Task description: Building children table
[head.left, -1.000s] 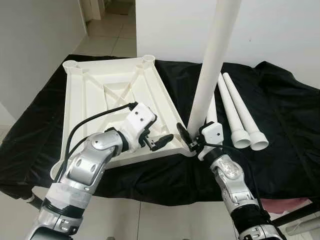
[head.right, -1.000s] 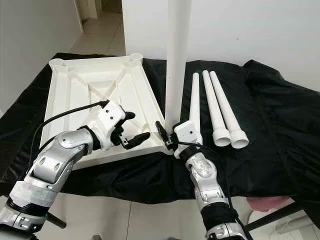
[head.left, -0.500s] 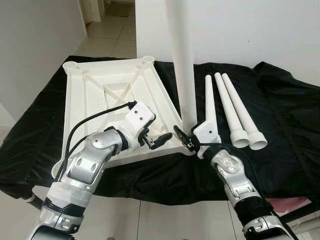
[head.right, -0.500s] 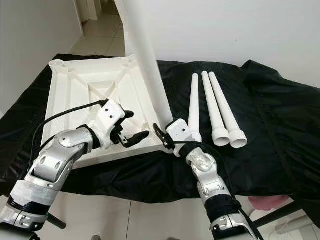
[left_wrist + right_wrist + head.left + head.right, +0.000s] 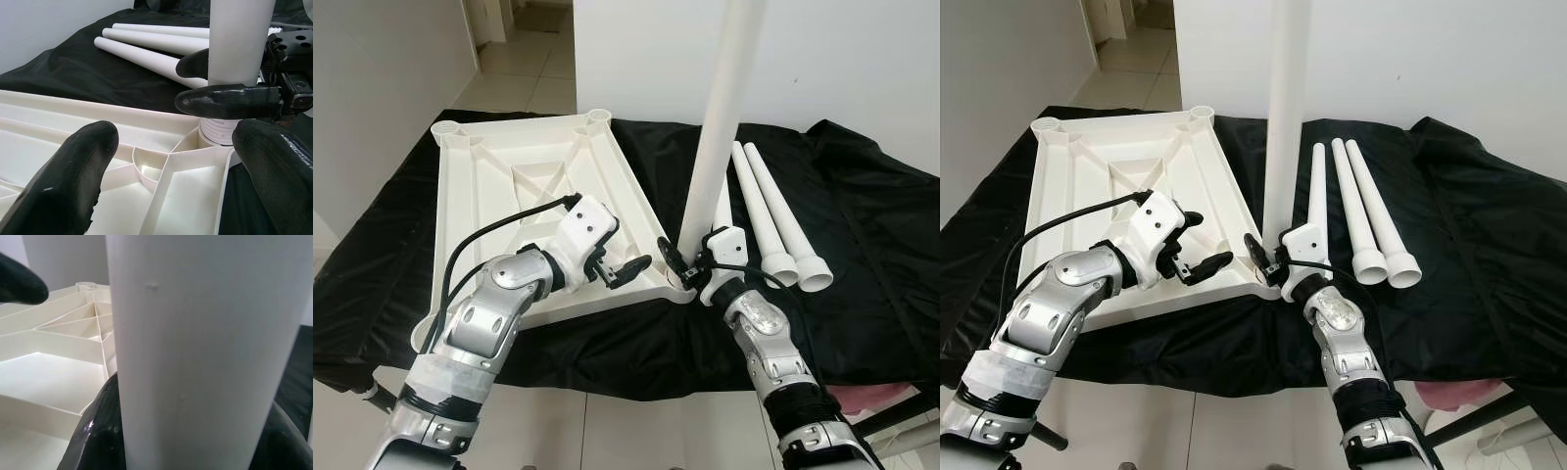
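On the black-draped table point(image 5: 862, 294), upturned white tabletop point(image 5: 499, 186), right gripper point(image 5: 690, 266) clamped on upright leg point(image 5: 715, 147) at its near right corner socket, left gripper point(image 5: 626, 269) spread open just beside, three spare legs point(image 5: 773, 220) lying near the right edge.

Left tool point(image 5: 173, 181): fingers point(image 5: 73, 171) spread apart over the ribbed underside of the white tabletop point(image 5: 58, 132). An upright white leg point(image 5: 237, 44) stands in the corner socket point(image 5: 217, 132). The right tool point(image 5: 215, 81) clamps that leg just above the socket. Three loose legs point(image 5: 146, 41) lie side by side on black cloth point(image 5: 63, 68) beyond.
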{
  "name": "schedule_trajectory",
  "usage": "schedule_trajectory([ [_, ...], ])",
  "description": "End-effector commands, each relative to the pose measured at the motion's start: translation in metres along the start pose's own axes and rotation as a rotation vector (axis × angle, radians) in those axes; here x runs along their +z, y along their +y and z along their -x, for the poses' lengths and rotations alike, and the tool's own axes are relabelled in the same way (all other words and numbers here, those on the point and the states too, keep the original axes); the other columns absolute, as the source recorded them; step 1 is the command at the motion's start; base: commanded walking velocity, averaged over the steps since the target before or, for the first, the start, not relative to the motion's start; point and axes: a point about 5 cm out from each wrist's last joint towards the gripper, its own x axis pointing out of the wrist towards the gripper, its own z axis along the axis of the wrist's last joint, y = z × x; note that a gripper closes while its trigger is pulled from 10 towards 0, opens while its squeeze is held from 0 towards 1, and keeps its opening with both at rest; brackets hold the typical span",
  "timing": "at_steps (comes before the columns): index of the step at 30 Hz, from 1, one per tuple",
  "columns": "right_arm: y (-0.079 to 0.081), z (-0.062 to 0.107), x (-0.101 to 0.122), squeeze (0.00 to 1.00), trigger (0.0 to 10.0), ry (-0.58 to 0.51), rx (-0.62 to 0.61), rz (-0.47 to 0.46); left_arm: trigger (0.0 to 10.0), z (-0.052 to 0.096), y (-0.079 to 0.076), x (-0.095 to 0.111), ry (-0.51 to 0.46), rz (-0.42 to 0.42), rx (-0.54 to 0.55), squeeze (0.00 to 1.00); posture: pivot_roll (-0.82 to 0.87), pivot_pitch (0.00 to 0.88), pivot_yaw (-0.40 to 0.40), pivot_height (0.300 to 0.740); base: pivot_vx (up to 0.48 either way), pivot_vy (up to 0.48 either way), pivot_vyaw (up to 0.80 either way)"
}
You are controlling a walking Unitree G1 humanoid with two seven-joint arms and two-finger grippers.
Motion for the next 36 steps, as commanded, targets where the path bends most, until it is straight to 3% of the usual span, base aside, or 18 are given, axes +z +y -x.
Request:
schedule_trajectory([
  [1,-0.003,0.012,-0.027,0.00,10.0,0.143,-0.039,-0.049,10.0,0.000,0.005,-0.001,0.006,-0.018,0.068,0.00,0.00,0.000,-0.022,0.740,0.000,0.000,0.00],
  [15,0.001,0.025,-0.044,0.00,10.0,0.161,-0.151,-0.189,10.0,0.000,0.005,0.000,0.002,-0.025,0.073,0.00,-0.01,0.000,-0.019,0.740,0.000,0.000,0.00],
  [19,0.004,0.024,-0.043,0.00,10.0,0.153,-0.139,-0.174,10.0,0.000,0.006,0.000,0.002,-0.025,0.075,0.00,-0.01,0.000,-0.018,0.740,0.000,0.000,0.00],
  [21,0.004,0.021,-0.038,0.00,10.0,0.149,-0.117,-0.101,10.0,0.000,0.006,0.000,0.000,-0.027,0.076,0.00,-0.02,0.000,-0.011,0.740,0.000,0.000,0.00],
  [25,0.003,0.015,-0.032,0.00,10.0,0.151,-0.106,-0.048,10.0,-0.001,0.007,0.000,-0.004,-0.029,0.076,0.00,-0.03,0.000,-0.007,0.740,0.000,0.000,0.00],
  [36,0.000,0.009,-0.030,0.00,10.0,0.174,-0.206,-0.072,10.0,-0.004,0.008,0.002,-0.015,-0.036,0.085,0.00,-0.03,0.000,-0.009,0.740,0.000,0.000,0.00],
])
